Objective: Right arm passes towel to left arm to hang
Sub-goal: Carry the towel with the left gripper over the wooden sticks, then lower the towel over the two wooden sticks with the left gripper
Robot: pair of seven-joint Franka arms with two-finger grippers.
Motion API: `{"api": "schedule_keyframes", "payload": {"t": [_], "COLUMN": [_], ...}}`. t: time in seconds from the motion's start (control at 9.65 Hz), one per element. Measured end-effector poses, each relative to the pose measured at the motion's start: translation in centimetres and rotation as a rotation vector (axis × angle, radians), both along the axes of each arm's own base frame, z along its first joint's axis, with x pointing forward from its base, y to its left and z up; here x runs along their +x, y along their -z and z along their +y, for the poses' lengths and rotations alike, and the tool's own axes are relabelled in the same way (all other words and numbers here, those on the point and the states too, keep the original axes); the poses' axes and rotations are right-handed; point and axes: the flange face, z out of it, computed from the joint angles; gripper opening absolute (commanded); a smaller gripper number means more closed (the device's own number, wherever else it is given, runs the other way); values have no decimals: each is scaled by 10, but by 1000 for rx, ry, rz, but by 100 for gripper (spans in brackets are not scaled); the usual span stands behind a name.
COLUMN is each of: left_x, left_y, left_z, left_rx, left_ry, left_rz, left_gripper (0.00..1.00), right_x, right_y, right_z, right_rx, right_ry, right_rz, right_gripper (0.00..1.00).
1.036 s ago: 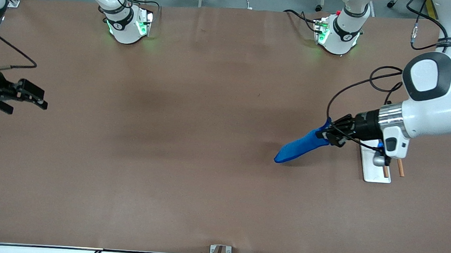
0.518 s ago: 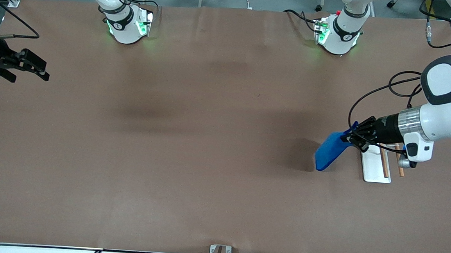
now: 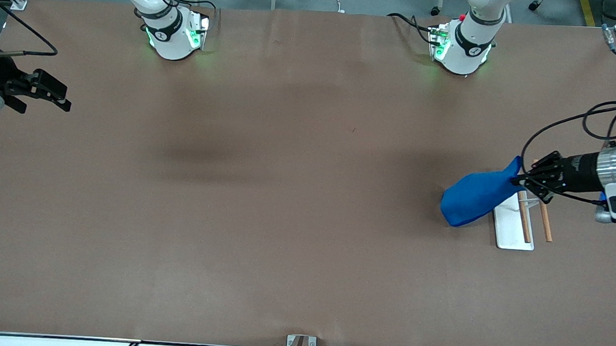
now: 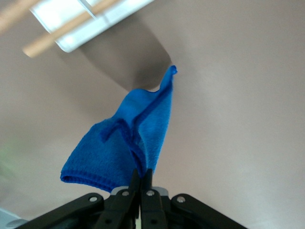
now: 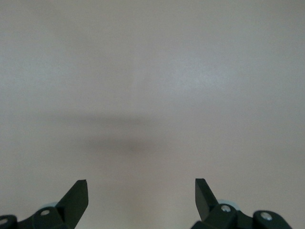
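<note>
The towel (image 3: 475, 196) is a bright blue cloth that hangs bunched from my left gripper (image 3: 521, 179), which is shut on its upper edge. The gripper is over the rod rack at the left arm's end of the table, and the towel's free end hangs over the table beside the rack's base. In the left wrist view the towel (image 4: 128, 148) droops from the closed fingers of the gripper (image 4: 142, 177). My right gripper (image 3: 58, 99) is open and empty at the right arm's end of the table. The right wrist view shows the gripper (image 5: 141, 191) over bare table.
A rack with a white base (image 3: 510, 231) and two wooden rods (image 3: 544, 222) stands near the left arm's end of the table; it also shows in the left wrist view (image 4: 90, 28). The brown table (image 3: 285, 193) spreads between the arms.
My left gripper has carried the towel toward the left arm's end of the table and now sits over the rack. My right gripper has drawn back toward the bases' side.
</note>
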Motion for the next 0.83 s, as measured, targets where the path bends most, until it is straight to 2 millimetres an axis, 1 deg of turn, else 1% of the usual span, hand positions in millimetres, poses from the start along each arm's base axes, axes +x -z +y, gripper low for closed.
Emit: {"api": "schedule_keyframes", "payload": {"t": [0.21,0.31,0.41,0.62,0.83], "left_x": [-7,-11,-13,-8,3], "left_y": [3,4,2,3,10], "left_z": [37,57,74,95,113], "left_rx": [31,54,81,123,141], "left_ry": [77,141,220,382,497], "left_rz": [-19,-42,-70,-112,-135], "left_gripper": [3,2,1,1,1], "right_x": [0,0,1,1,1], "right_y": [0,0,0,0,0], "right_z": [0,0,0,1,1], "right_rx": [0,0,0,0,0], "right_ry": [0,0,0,-1,-1], "right_rz": [-2,-4,-5,-5,-5], "right_gripper": [99,99,99,99,99]}}
